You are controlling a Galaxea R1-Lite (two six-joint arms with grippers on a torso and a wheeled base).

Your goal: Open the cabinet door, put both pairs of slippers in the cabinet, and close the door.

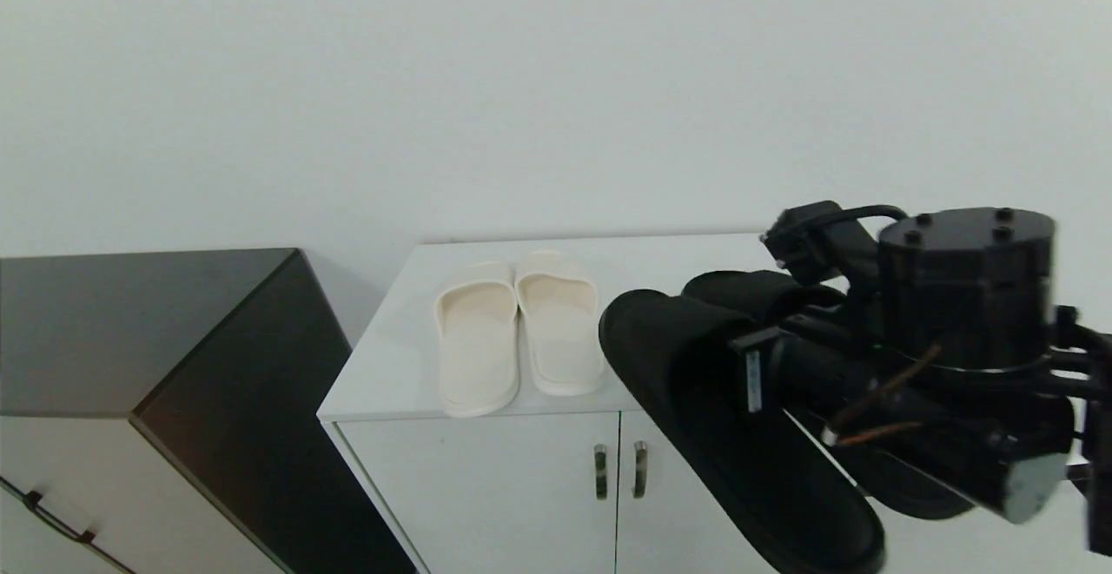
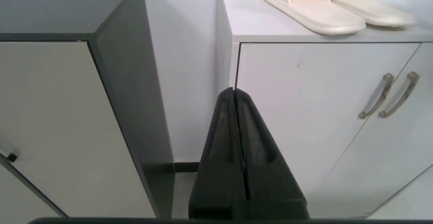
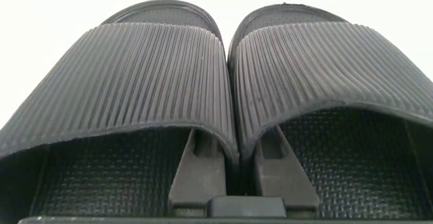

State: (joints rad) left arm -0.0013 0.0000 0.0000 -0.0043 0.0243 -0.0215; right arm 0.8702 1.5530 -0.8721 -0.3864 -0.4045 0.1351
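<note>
The black slippers carry fine ribbing on their straps. The cream slippers are plain, and the cabinet is white.

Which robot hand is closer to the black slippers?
Right. The right gripper pinches the black slippers together; the left gripper sits shut, low before the white cabinet.

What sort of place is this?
Likely a home entryway or mock-up: a white two-door cabinet with cream slippers on top, a dark-topped cabinet beside it, and black slippers in the right gripper.
</note>
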